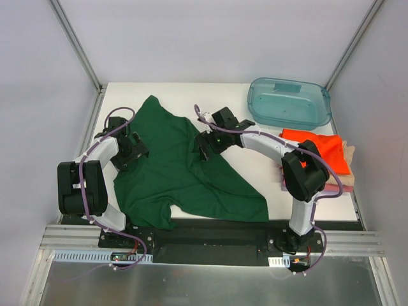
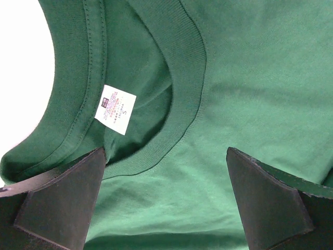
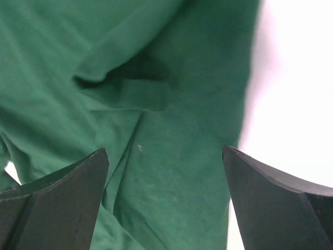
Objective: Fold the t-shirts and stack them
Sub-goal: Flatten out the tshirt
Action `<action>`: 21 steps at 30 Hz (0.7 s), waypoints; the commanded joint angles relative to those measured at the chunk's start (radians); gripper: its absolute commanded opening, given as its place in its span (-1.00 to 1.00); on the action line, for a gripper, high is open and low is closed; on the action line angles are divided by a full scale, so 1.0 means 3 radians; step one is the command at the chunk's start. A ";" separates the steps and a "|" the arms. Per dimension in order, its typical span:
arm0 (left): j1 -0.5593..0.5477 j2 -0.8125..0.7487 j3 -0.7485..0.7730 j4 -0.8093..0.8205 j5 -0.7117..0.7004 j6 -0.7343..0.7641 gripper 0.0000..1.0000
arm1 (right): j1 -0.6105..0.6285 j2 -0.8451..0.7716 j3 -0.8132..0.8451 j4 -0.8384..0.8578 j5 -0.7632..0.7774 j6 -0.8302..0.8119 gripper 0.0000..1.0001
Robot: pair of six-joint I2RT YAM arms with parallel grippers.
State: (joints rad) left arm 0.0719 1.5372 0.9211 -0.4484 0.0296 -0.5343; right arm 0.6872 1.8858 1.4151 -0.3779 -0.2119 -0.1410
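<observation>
left gripper [image 2: 165, 151] spread wide over green t-shirt [image 1: 172, 172] at its neckband | right gripper [image 3: 164, 150] spread wide over its right edge, possibly touching | orange t-shirt [image 1: 322, 150] folded, well apart

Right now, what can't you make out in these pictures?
- Top view: the folded t-shirts under the orange t-shirt are partly hidden by the right arm.
- Left wrist view: print on the neck label of the green t-shirt is too small to read.
- Right wrist view: the cloth is blurred.
</observation>
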 commanded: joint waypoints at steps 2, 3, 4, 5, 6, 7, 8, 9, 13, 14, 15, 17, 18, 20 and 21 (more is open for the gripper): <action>0.0006 0.0010 -0.0002 0.0027 0.0086 0.0058 0.98 | 0.0087 0.0039 0.0064 0.0237 -0.0771 -0.1553 0.86; 0.0006 0.0010 -0.0007 0.0027 0.0086 0.0058 0.98 | 0.0087 0.0064 0.0059 0.0227 -0.0797 -0.1798 0.88; 0.0001 0.0015 -0.0002 0.0027 0.0075 0.0063 0.98 | 0.0082 0.0100 0.0074 0.0181 -0.0827 -0.2069 0.88; 0.0001 0.0025 -0.0002 0.0022 0.0075 0.0053 0.98 | 0.0087 0.0156 0.0120 0.0110 -0.0812 -0.2193 0.87; 0.0001 0.0035 0.0008 0.0027 0.0070 0.0058 0.98 | 0.0087 0.0207 0.0211 0.0033 -0.0767 -0.2240 0.87; 0.0011 0.0040 0.0013 0.0022 0.0075 0.0058 0.98 | 0.0082 0.0289 0.0329 -0.0104 -0.0797 -0.2331 0.86; 0.0006 0.0051 0.0018 0.0022 0.0075 0.0058 0.98 | 0.0092 0.0360 0.0441 -0.0197 -0.0802 -0.2373 0.84; 0.0001 0.0061 0.0018 0.0027 0.0075 0.0053 0.98 | 0.0097 0.0427 0.0528 -0.0269 -0.0843 -0.2419 0.83; 0.0006 0.0092 0.0034 0.0027 0.0070 0.0053 0.98 | 0.0118 0.0642 0.0779 -0.0341 -0.0833 -0.2424 0.76; 0.0006 0.0097 0.0028 0.0017 0.0060 0.0053 0.98 | 0.0123 0.0708 0.0866 -0.0402 -0.0868 -0.2424 0.71; 0.0001 0.0097 0.0028 0.0027 0.0050 0.0053 0.98 | 0.0118 0.0770 0.0958 -0.0509 -0.0924 -0.2450 0.64; 0.0011 0.0102 0.0033 0.0022 0.0029 0.0053 0.98 | 0.0123 0.0897 0.1157 -0.0754 -0.1021 -0.2486 0.46; 0.0011 0.0097 0.0034 0.0027 0.0029 0.0053 0.98 | 0.0118 0.0944 0.1224 -0.0846 -0.1062 -0.2511 0.37; 0.0011 0.0102 0.0039 0.0027 0.0034 0.0048 0.98 | 0.0118 0.0995 0.1255 -0.0893 -0.1114 -0.2527 0.26; 0.0006 0.0112 0.0049 0.0027 0.0024 0.0047 0.98 | 0.0123 0.0995 0.1245 -0.0883 -0.1119 -0.2521 0.19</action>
State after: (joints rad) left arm 0.0719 1.5597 0.9211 -0.4435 0.0444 -0.5312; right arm 0.7181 2.1700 1.7374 -0.5503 -0.4664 -0.8467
